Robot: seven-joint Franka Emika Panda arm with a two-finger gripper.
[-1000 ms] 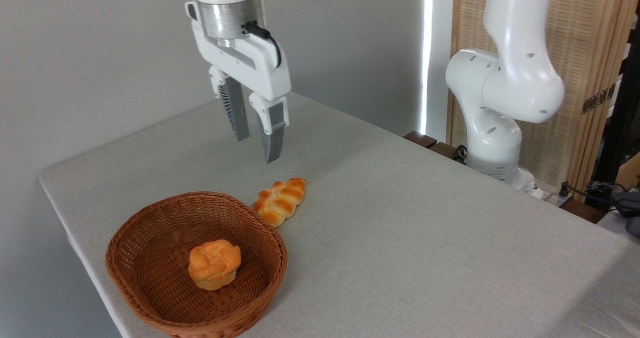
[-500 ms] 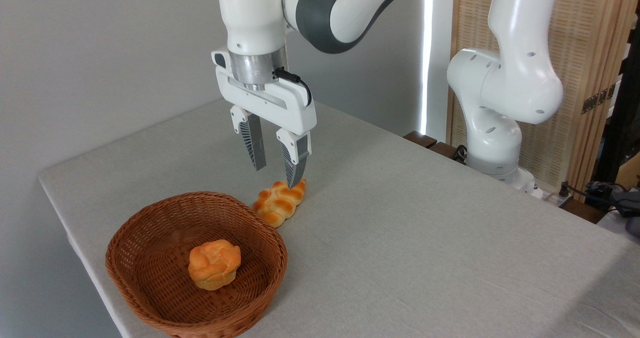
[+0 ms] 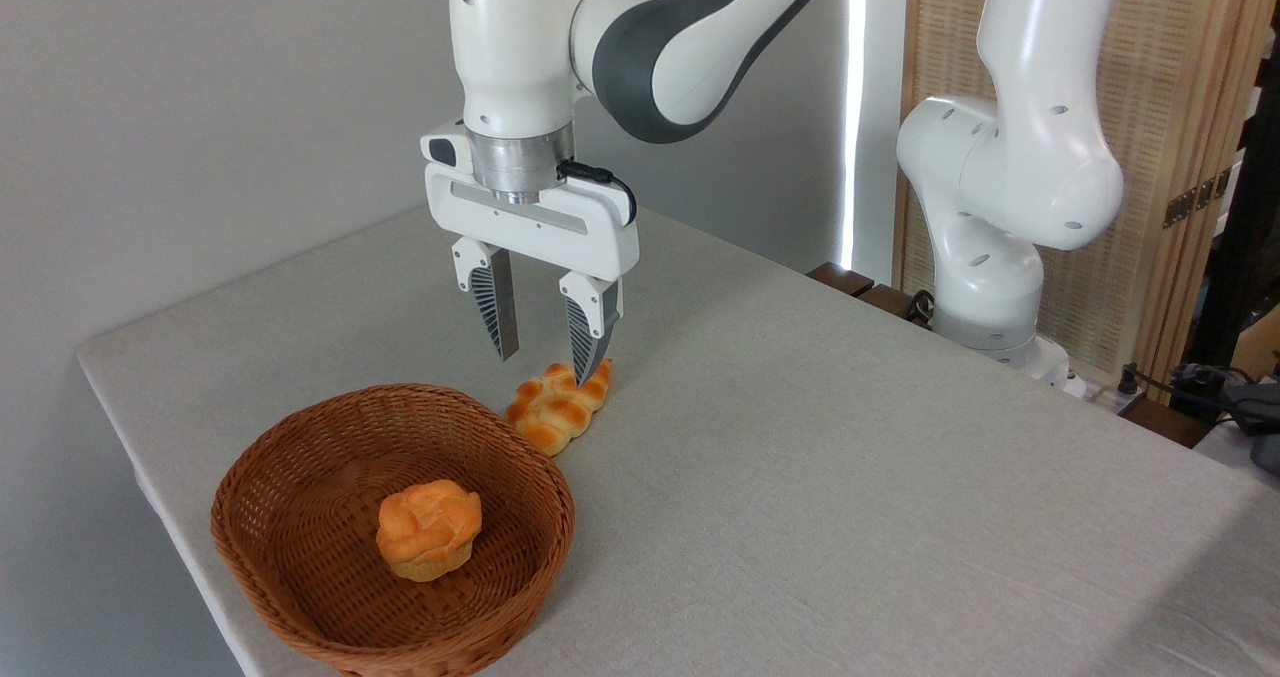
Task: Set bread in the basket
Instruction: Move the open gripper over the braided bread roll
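The bread [image 3: 553, 412], a braided golden-orange loaf, lies on the grey table just beyond the basket's right rim. The basket [image 3: 300, 577] is an oval brown wicker one at the table's near left corner. My gripper [image 3: 549, 365] hangs open just above the loaf's far end, pointing down. Its fingertip on the picture's right overlaps the loaf's tip in the picture, and the other finger [image 3: 497, 312] stands clear on the picture's left. Nothing is between the fingers.
A round knotted golden bun [image 3: 428, 529] sits inside the basket. The arm's white base [image 3: 985, 257] rises at the table's far right. The table's left edge [image 3: 140, 457] runs close to the basket. A slatted screen and cables stand behind on the right.
The gripper has come down and moved right from high above the table to just over the loaf's far end. Its fingers have stayed about as wide open. The loaf and basket have not moved.
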